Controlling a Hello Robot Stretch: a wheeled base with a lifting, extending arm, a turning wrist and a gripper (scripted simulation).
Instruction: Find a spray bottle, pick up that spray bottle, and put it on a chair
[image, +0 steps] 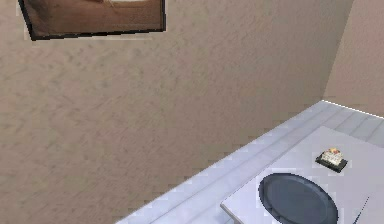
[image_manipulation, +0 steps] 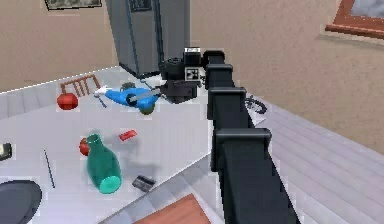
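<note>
Beyond the teal bottle (image_manipulation: 100, 168) on the white table (image_manipulation: 30, 130), and a little to its left, we see a red object (image_manipulation: 68, 100). Farther out than the teal bottle and slightly to its right lies a blue elongated thing (image_manipulation: 125, 97), which we judge to be the spray bottle. Right of that again, well past the teal bottle, the gripper (image_manipulation: 160, 97) reaches close to it; we cannot tell whether it holds anything. Finding looks done to us; the lift and the carry to a chair are left.
</note>
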